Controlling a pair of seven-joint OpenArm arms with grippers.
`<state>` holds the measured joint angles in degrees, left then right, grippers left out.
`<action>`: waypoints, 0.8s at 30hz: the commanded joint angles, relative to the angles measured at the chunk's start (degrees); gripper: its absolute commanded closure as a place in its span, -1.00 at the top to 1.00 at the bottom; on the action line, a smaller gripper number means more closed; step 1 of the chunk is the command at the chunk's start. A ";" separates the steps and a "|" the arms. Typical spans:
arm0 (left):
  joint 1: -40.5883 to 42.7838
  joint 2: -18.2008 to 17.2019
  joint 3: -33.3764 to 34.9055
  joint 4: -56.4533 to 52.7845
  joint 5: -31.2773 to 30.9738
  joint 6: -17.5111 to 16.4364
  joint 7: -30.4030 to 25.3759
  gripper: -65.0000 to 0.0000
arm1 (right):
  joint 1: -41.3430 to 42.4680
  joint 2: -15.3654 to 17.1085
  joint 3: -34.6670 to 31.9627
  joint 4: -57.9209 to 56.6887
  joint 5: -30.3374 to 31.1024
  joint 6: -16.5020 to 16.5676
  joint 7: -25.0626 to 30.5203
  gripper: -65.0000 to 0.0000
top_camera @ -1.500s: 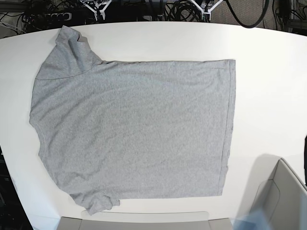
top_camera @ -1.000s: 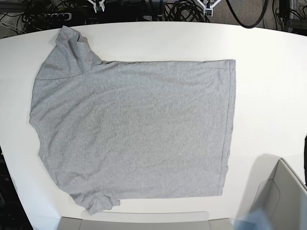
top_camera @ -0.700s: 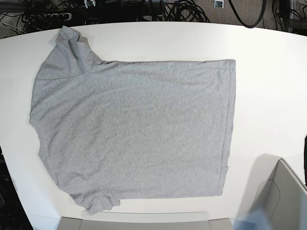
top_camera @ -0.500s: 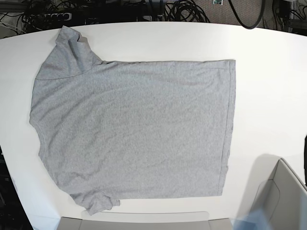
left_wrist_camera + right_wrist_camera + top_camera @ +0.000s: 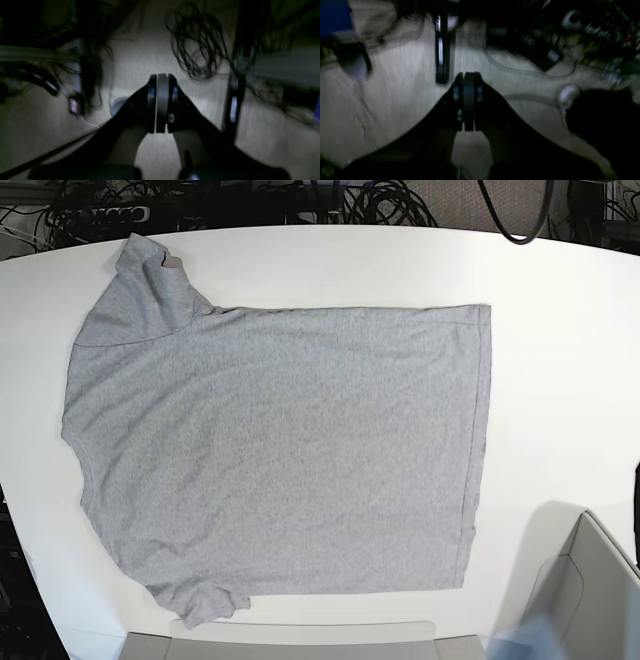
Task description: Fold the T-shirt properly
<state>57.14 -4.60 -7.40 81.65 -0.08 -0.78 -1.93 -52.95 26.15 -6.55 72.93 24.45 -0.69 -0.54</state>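
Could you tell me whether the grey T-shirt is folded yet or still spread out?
Spread out: the T-shirt lies flat on the white table, both sleeves showing, no body fold.

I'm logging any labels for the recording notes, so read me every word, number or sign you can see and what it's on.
None can be read.
T-shirt: plain grey side up, no print visible.
Small red tag on the floor, left wrist view: too blurred to read.
Power strip behind the table: markings too small to read.
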 commanded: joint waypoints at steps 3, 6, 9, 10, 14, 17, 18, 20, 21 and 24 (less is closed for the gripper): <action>6.72 0.43 -0.73 10.62 -0.06 0.03 -0.75 -1.00 | -5.03 -0.70 4.48 9.32 0.30 0.47 0.40 -0.99; 10.77 0.69 -0.73 19.50 -0.06 0.03 -0.66 -1.00 | -8.72 -2.64 10.55 18.20 0.30 0.47 0.23 -0.98; 12.96 0.69 -0.73 26.27 -0.06 0.03 -0.66 -1.00 | -11.18 -4.22 15.56 26.72 0.30 0.47 0.05 -0.98; 13.23 0.69 -0.73 27.76 -0.06 0.03 -0.66 -1.00 | -11.80 -4.75 16.88 28.92 0.30 0.47 0.05 -0.98; 13.14 0.43 -0.73 29.96 0.03 0.03 -0.57 -1.00 | -13.03 -6.15 21.45 35.87 0.39 0.47 -0.04 -0.98; 12.79 0.43 -0.73 30.13 0.03 0.03 1.80 -1.00 | -13.12 -6.33 23.73 38.94 0.48 0.38 -0.04 -0.88; 12.00 0.34 -0.73 30.49 0.03 0.03 2.95 -1.00 | -13.12 -6.33 24.35 39.56 0.48 0.29 -0.04 -0.82; 10.24 0.34 -0.73 31.01 0.03 0.03 5.41 -1.00 | -12.94 -6.33 25.49 40.70 0.83 0.20 -0.04 -0.70; 9.80 0.25 -0.73 31.54 0.03 0.03 6.37 -1.00 | -12.85 -6.33 26.11 41.49 1.79 0.20 -0.04 -0.66; 9.71 -0.01 -0.65 33.21 0.12 0.03 7.87 -1.00 | -12.77 -6.33 28.22 44.13 6.81 0.38 -4.26 -0.55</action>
<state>65.19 -4.38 -7.88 114.28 -0.01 -1.13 6.22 -64.95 19.44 21.17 116.31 31.29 -0.30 -6.39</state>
